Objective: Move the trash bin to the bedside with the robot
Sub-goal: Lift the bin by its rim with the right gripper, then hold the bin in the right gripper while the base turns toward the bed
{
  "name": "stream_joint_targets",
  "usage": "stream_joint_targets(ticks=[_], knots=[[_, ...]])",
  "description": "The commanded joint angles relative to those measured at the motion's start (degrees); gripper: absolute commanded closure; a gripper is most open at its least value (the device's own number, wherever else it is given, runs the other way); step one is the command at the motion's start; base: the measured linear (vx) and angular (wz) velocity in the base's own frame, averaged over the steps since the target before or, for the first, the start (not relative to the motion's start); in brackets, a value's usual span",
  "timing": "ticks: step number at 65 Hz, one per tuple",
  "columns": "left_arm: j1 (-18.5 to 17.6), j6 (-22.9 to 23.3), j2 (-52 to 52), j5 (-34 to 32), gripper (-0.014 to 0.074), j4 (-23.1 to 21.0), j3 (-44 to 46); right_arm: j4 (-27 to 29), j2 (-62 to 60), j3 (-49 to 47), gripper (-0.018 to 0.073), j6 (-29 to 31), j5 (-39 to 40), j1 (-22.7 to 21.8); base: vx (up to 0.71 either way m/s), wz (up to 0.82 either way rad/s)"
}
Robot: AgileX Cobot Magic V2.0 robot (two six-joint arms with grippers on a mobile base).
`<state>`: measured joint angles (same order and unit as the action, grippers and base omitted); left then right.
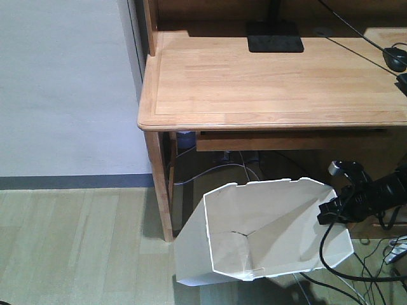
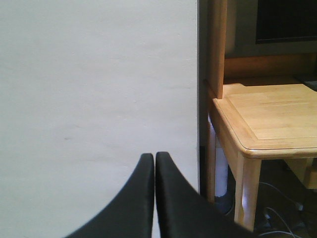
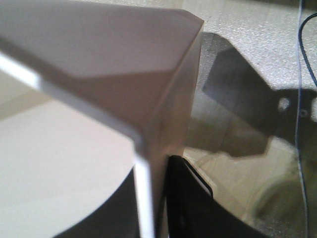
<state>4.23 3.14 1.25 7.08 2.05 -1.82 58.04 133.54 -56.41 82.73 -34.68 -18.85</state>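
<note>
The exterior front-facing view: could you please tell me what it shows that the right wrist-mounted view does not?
Only the front view shows the wooden desk, the black stand on it, and the whole open mouth of the trash bin. Only the wrist view shows the bin's wall pinched between the fingers of the right gripper, and a shadow on the floor. Both show the bin and that gripper at its rim.

Front: downward on desk [image 1: 267,82], bin [image 1: 267,229]. Left wrist: desk corner. Right wrist: bin, close.
</note>
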Motion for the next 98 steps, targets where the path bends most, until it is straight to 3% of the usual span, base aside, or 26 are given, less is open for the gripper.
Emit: stream_joint_targets(ticks=[1, 37, 98], knots=[[-0.4, 0.3, 0.3, -4.2, 0.0603, -0.1, 1.4, 3.7, -4.3, -0.5, 0.0564, -0.4, -11.2, -0.2, 0.0, 0.0], [-0.4, 0.3, 0.3, -4.2, 0.0603, -0.1, 1.4, 3.7, -4.3, -0.5, 0.0564, -0.4, -11.2, -0.2, -0.04, 0.15], [-0.4, 0.3, 0.3, -4.2, 0.0603, -0.1, 1.4, 3.8, -4.3, -0.5, 0.0564, -0.4, -11.2, -0.2, -0.1, 0.5]])
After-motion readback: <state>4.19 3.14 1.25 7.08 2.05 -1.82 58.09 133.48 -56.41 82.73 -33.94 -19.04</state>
